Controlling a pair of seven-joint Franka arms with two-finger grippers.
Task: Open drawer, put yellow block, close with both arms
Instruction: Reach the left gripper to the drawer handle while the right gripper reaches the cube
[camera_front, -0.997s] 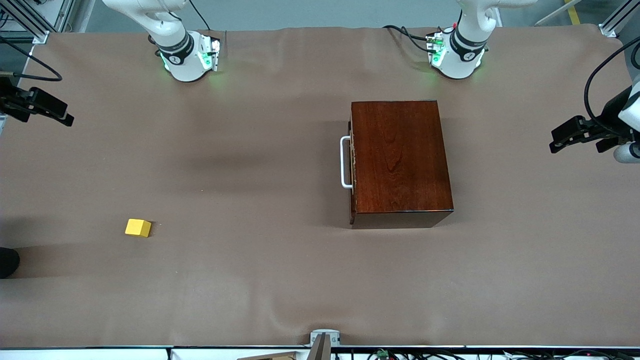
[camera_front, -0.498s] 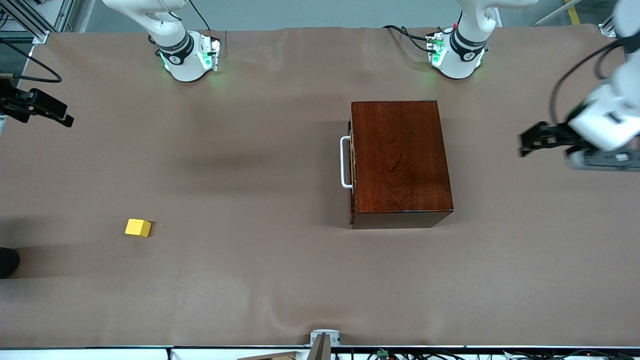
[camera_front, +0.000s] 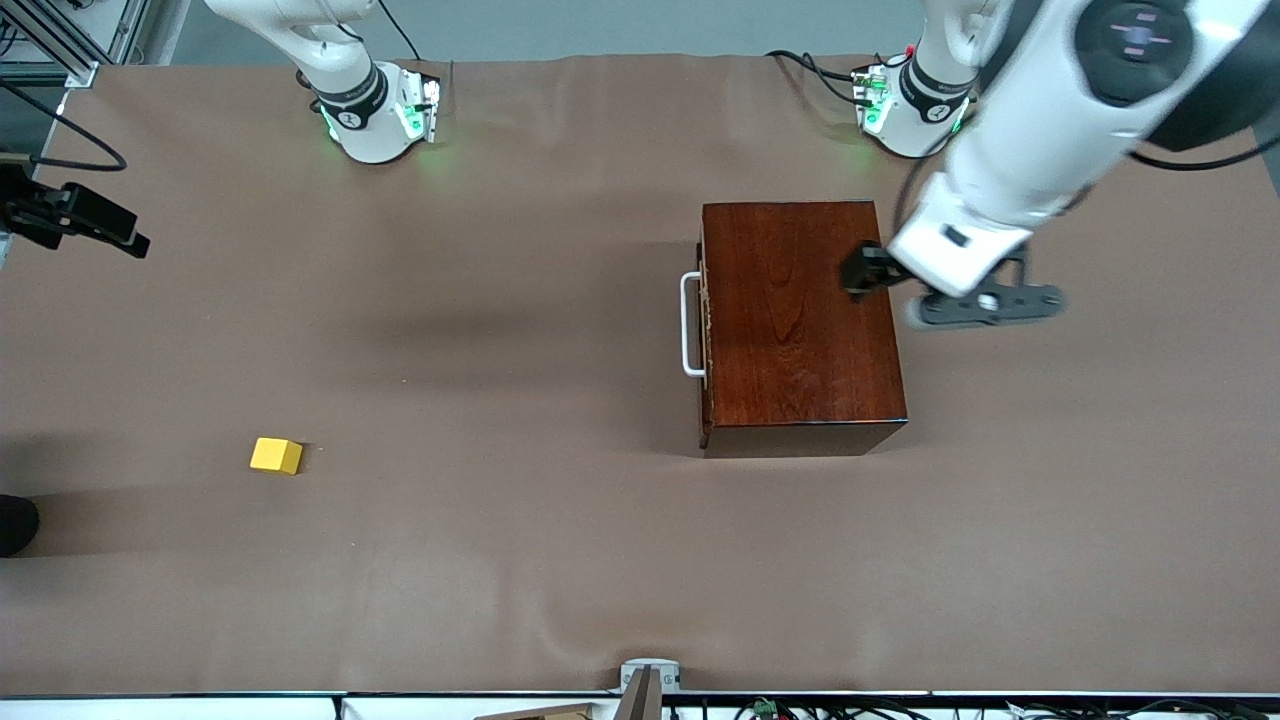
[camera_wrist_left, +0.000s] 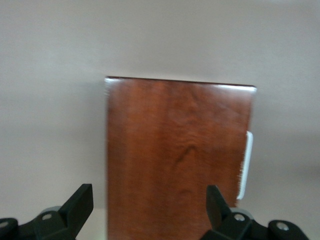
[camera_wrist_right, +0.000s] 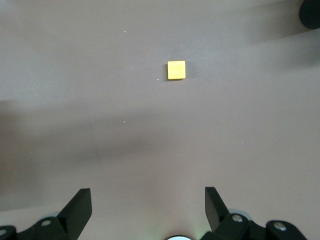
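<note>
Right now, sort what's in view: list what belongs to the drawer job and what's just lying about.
Job:
- drawer, shut, white handle
- yellow block
- left gripper, open, over the wooden box
- right gripper, open, waiting at the table's edge

Lying about:
- black round object at the table's left edge

No legible text, label, brand, number or sign is being shown in any view right now. Small dark marks are being seen on the black joint bands of the two arm bases (camera_front: 352, 112) (camera_front: 936, 110), but they are too small to be read. Nothing is printed on the wooden box (camera_front: 800, 320) or the yellow block (camera_front: 276, 455).
</note>
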